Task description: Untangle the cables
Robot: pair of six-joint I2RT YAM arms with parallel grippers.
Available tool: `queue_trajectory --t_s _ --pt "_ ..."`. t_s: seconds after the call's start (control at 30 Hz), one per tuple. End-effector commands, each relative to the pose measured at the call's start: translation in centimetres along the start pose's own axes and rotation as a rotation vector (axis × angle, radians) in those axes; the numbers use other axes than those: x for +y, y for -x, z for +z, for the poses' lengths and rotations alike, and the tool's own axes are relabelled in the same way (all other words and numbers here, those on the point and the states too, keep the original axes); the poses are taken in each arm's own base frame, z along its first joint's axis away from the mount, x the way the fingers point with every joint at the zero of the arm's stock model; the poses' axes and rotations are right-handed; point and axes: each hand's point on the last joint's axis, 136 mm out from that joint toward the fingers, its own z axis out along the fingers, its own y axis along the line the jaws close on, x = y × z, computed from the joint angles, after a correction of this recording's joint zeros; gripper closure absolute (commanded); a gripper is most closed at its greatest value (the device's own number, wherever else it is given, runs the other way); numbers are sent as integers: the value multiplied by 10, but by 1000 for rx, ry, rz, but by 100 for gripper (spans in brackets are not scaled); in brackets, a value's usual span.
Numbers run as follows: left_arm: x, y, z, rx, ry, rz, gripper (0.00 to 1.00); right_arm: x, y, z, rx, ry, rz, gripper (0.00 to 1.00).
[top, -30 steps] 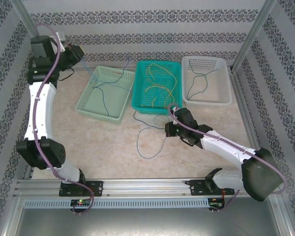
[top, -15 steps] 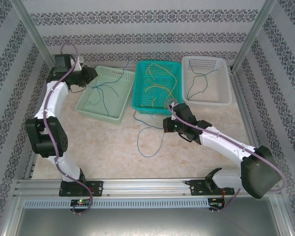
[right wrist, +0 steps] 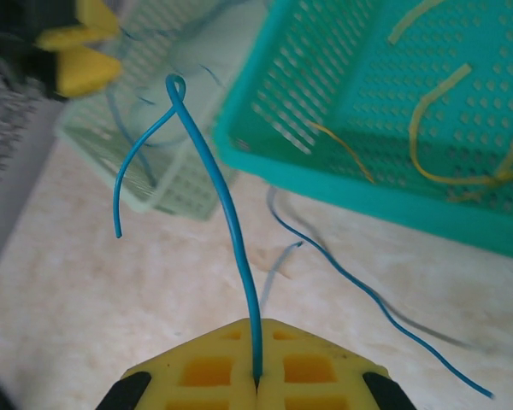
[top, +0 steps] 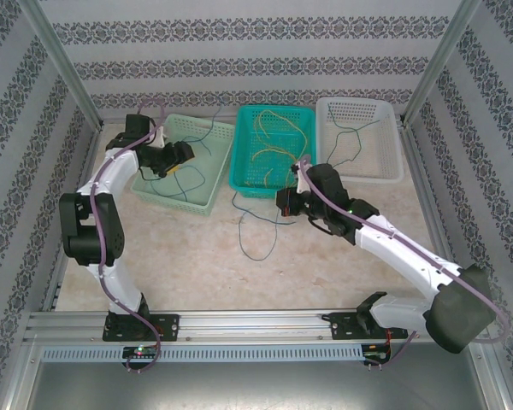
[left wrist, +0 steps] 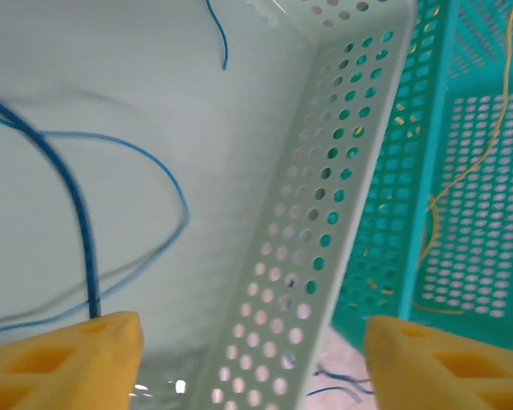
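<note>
Patterned wallpaper walls close in a beige table (top: 197,256) that carries three baskets side by side at the far end: a pale green basket (top: 175,202), a teal basket (top: 272,190) and a white basket (top: 359,178). From its base the left arm rises, folds at the elbow and reaches forward over the pale green basket, where the left gripper (top: 181,162) hangs with its yellow fingers (left wrist: 68,359) spread wide and nothing between them. Below it a thin blue wire (left wrist: 79,222) curls on the basket floor. From the opposite corner the right arm stretches low and diagonally toward the table's middle, ending just in front of the teal basket. Its right gripper (right wrist: 256,376) has the jaws pressed together on a blue cable (right wrist: 232,231), which stands up from the pinch, bends into a small loop at the top and droops to a free end. A second blue cable (right wrist: 368,293) trails across the table beside the teal basket, and yellow cables (right wrist: 413,120) lie inside that basket.
</note>
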Motion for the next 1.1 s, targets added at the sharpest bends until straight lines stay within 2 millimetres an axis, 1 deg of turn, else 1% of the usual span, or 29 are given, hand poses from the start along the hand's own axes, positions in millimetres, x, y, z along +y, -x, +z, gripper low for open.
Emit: queue_trajectory --t_s 0.0,0.03,0.1,0.23,0.33,0.43,0.53,0.63,0.67,0.7,0.73,0.8,0.87,0.9,0.97,1.03,1.07 --pt "-16 -4 -30 -49 80 103 5 42 26 -19 -35 151 0 100" --pt "-21 -4 -35 -63 98 129 0 49 29 -21 -37 175 -5 100" --pt "-31 -9 -46 -89 141 195 0 63 39 -26 -49 222 -12 100" --pt "-36 -17 -64 -135 233 263 0 83 57 -38 -82 282 -19 100" --pt "-30 -19 -82 -186 309 285 0 98 73 -51 -118 323 -37 100" --pt "-20 -20 -98 -224 394 308 0 117 93 -68 -165 372 -68 100" --pt "-6 -26 -101 -180 470 353 0 130 112 -82 -215 400 -89 100" --pt "14 -35 -99 -102 565 360 0 140 133 -92 -284 436 -75 100" --pt "18 -36 -101 -101 585 356 0 144 139 -95 -300 450 -68 100" --pt "18 -36 -103 -115 584 353 0 148 147 -99 -321 465 -62 100" --pt "14 -36 -106 -144 563 349 0 153 154 -102 -340 482 -57 100" --pt "0 -35 -115 -221 490 347 1 161 166 -106 -371 516 -47 100" --pt "-22 -35 -124 -294 377 369 5 168 176 -105 -389 549 -27 100" --pt "-36 -37 -127 -319 302 396 8 170 180 -102 -389 562 -17 100" --pt "-67 -47 -132 -345 165 496 11 171 184 -95 -384 572 8 100" --pt "-95 -63 -136 -357 58 611 12 169 188 -87 -384 572 32 100" --pt "-106 -71 -138 -360 15 652 12 168 189 -83 -384 572 42 100"
